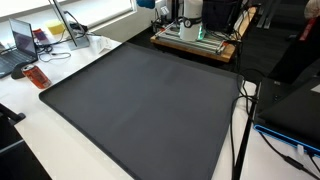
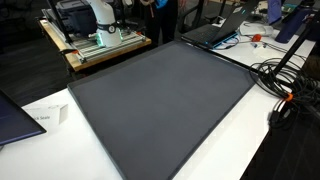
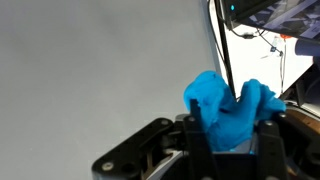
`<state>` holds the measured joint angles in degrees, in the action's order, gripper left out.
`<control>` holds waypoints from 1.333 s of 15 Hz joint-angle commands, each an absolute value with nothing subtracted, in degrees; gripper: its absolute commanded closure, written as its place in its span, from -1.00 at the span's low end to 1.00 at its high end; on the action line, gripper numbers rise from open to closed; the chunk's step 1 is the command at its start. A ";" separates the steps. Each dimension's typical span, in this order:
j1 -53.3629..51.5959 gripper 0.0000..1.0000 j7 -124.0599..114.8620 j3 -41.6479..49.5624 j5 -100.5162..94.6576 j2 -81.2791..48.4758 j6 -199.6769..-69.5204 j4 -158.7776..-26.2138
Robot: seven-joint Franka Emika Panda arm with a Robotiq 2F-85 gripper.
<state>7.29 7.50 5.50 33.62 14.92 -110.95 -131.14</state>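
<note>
In the wrist view my gripper [image 3: 232, 142] is shut on a crumpled bright blue cloth [image 3: 232, 105], which bulges up between the black fingers. Below it lies a large dark grey mat [image 3: 100, 70], near its edge. The mat also shows in both exterior views [image 1: 140, 95] [image 2: 160, 95] and is bare. The robot's white base [image 1: 192, 18] [image 2: 100, 20] on its wooden stand shows there. A bit of the cloth shows at the top edge of exterior view 1.
An open laptop [image 1: 22, 40] and an orange object [image 1: 37, 76] sit beside one mat corner. Black cables [image 1: 245, 110] [image 2: 290, 85] run along another edge, also in the wrist view [image 3: 222, 50]. Another laptop [image 2: 210, 32] and a paper note [image 2: 45, 117] lie on the white table.
</note>
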 commanded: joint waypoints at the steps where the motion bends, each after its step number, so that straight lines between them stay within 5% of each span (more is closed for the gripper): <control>1: 6.13 1.00 6.69 6.24 33.73 15.14 -111.54 -130.56; 20: 3.86 1.00 -22.60 0.58 33.12 17.15 -113.05 -111.53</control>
